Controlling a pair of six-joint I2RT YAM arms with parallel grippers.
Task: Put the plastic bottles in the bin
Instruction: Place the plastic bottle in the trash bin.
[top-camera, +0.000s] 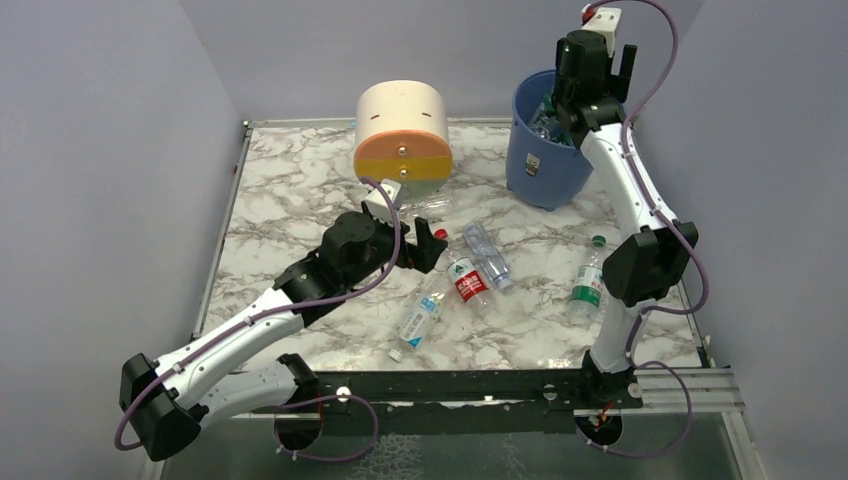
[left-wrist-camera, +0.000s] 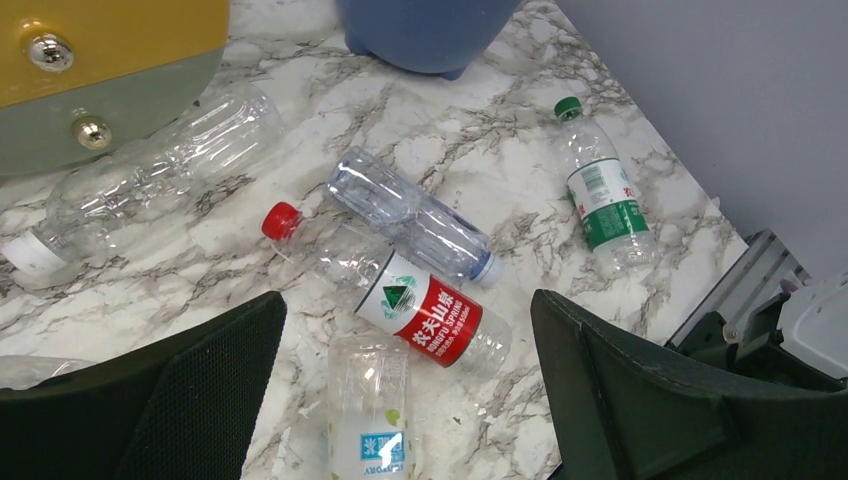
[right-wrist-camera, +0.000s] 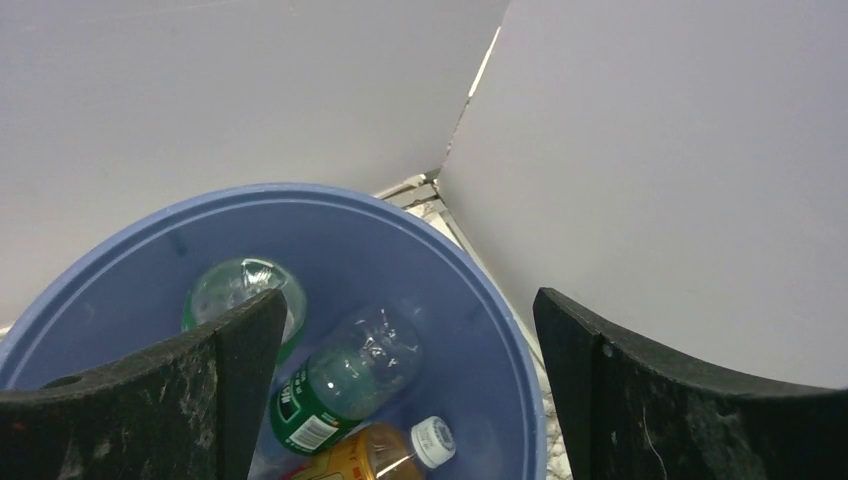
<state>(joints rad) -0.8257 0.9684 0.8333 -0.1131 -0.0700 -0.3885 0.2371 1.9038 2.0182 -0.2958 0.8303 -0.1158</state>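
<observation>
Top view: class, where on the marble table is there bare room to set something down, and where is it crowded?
Bare marble lies at the far left, between the table edge and the drawer unit, and in front of the bin, left of the green-labelled bottle. The middle is crowded: bottles cluster by the open left gripper.

Between my left gripper (left-wrist-camera: 405, 300) fingers: wide gap, above the clear plastic bottle with red cap and red label (left-wrist-camera: 420, 312).
Crowding: a clear bottle without label (left-wrist-camera: 410, 215) lies just beside it on the far side, a blue-labelled clear bottle (left-wrist-camera: 368, 420) on the near side.
Left side: the cream-and-orange round drawer unit (left-wrist-camera: 90, 60), a crushed clear bottle (left-wrist-camera: 150, 170) at its foot.
Right side: the green-labelled bottle (left-wrist-camera: 605, 195) lies alone on the marble table (left-wrist-camera: 500, 150).
My right gripper (right-wrist-camera: 407, 300): spread over the round blue plastic bin (right-wrist-camera: 400, 250); grey walls (right-wrist-camera: 650, 150) close behind.
</observation>
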